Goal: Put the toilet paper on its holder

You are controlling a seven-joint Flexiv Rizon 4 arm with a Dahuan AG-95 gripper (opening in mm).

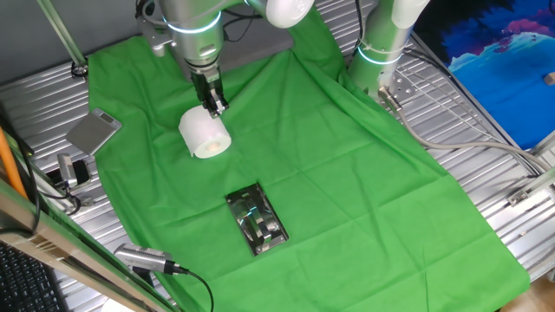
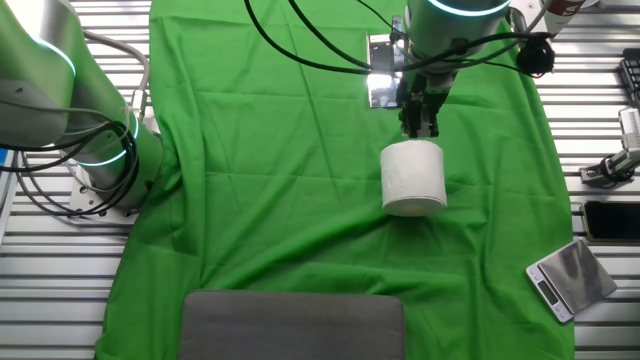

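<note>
The roll (image 1: 205, 133) sits upper left of centre in one fixed view, on the green cloth (image 1: 347, 173), with your gripper (image 1: 213, 106) close by its top rim. Whether the fingers pinch the paper wall you cannot tell. A shallow grip on soft, plump paper could slip or crush, and the roll could swing and miss the bar. The holder (image 1: 257, 221), a shiny chrome plate with a bar, lies well apart, lower centre. A dull grey plate (image 1: 94, 131) rests at the cloth's left edge.
</note>
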